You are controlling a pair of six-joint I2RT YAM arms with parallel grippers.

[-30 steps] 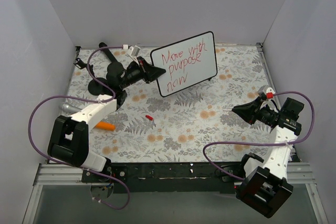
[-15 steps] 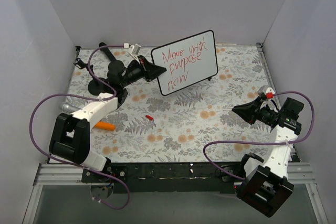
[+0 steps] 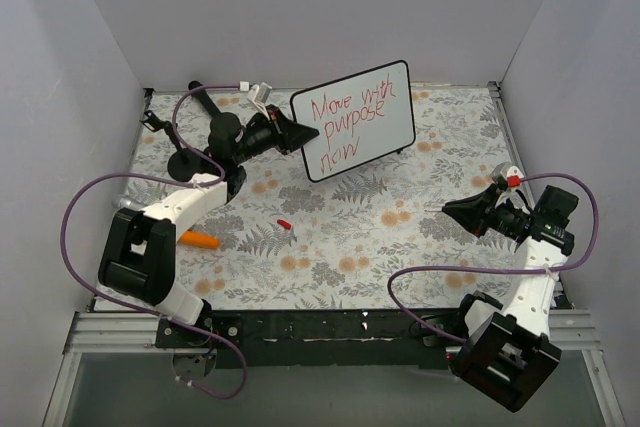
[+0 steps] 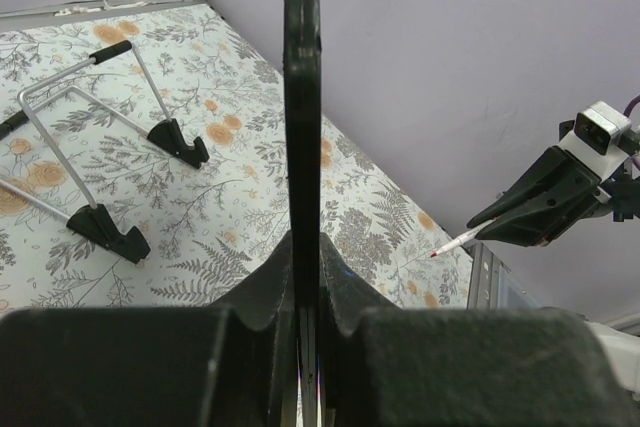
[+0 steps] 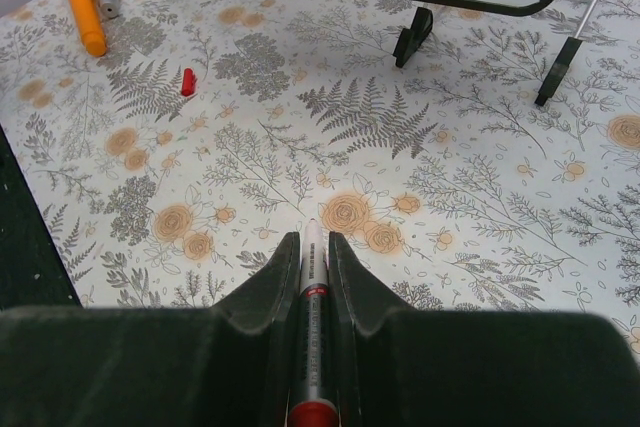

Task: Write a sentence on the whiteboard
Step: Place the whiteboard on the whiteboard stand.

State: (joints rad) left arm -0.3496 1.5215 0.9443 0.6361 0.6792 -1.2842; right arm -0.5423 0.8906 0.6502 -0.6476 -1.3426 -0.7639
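Left hand: My left hand (image 3: pixel 298 132) is shut tight on the left edge of the whiteboard (image 3: pixel 355 122). In the left wrist view I see the board edge-on, going straight up between the two fingers (image 4: pixel 262 292).
Right hand: My right hand (image 3: pixel 452 212) is at the right side of the top view, well apart from the board. It is shut on a marker (image 5: pixel 311 297), and the tip sticks out past the fingers and points at the board.
Whiteboard: I hold it tilted in the air at the upper middle of the top view, near the back wall. The black feet (image 5: pixel 413 35) near it belong to the wire legs.
Sentence: The sentence (image 3: pixel 345 125) is in red, in three slanted lines. I read "Move with purpose now".
Wire legs: Thin metal legs (image 4: pixel 90 117) with black ends stand on the table behind the board.
Little things: A small red cap (image 3: pixel 284 223) lies near the middle of the table. An orange stick (image 3: pixel 203 240) lies at the left, by my left arm.
Table: It has a cloth with flowers and ferns.
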